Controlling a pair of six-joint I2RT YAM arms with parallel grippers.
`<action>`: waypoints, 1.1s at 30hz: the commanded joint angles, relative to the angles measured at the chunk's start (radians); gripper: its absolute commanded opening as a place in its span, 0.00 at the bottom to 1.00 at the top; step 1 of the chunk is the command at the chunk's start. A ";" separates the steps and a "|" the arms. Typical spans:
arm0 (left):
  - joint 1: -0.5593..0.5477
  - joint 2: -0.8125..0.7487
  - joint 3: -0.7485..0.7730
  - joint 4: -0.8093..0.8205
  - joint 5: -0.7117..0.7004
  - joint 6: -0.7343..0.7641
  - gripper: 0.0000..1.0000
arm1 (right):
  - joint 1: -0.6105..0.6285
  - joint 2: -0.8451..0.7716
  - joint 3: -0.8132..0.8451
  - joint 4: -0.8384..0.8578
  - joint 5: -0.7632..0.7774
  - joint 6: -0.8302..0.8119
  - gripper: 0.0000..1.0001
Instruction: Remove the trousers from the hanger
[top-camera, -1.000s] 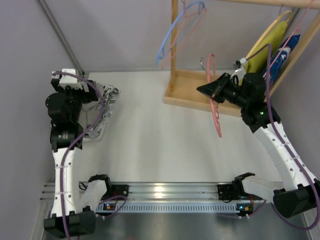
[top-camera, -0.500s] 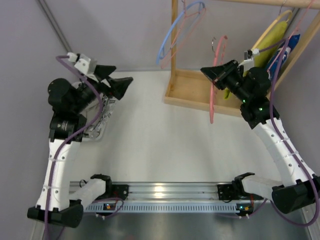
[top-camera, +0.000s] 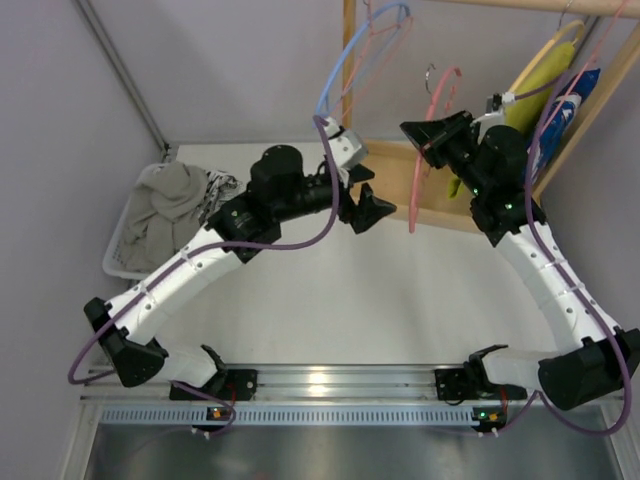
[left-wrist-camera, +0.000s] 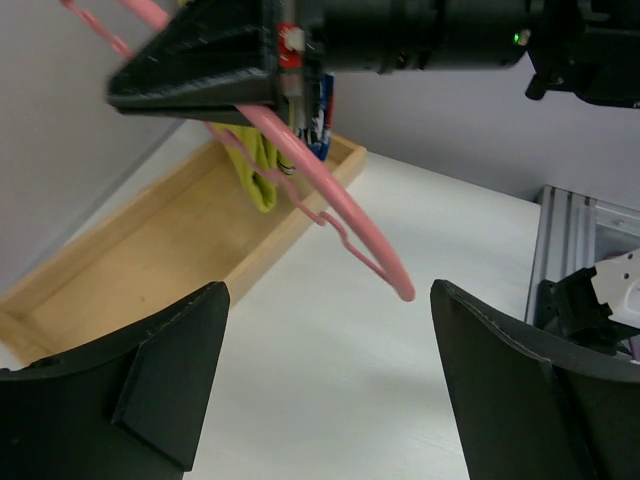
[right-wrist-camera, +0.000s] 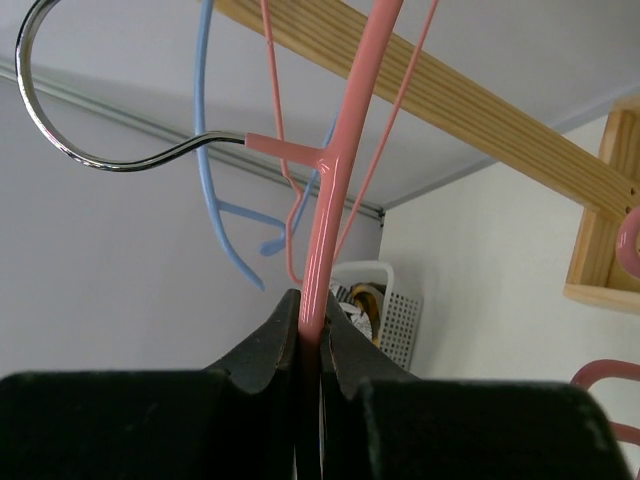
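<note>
The right tool (right-wrist-camera: 309, 345) pinches the hanger's (right-wrist-camera: 318, 240) pink stem just below the hook. Its jaws are pressed tight on the stem so the frame hangs hook-up over the counter's far right, near the wooden rack (top-camera: 349, 30). The hanger is bare. The trousers (top-camera: 172, 200) lie heaped in the white basket (top-camera: 118, 262) at the far left corner, so the removal looks done. The left tool (top-camera: 378, 193) is spread and empty near the hanger's lower end, perhaps to steady it for rehanging.
</note>
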 joint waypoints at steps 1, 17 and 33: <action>-0.102 0.030 0.023 0.014 -0.157 -0.043 0.88 | 0.015 -0.019 0.089 0.085 0.044 -0.009 0.00; -0.254 0.198 0.103 0.016 -0.575 -0.185 0.70 | 0.059 -0.031 0.083 0.056 0.076 0.022 0.00; -0.252 0.195 0.106 0.016 -0.636 -0.259 0.00 | 0.064 -0.096 -0.004 0.045 0.093 -0.075 0.80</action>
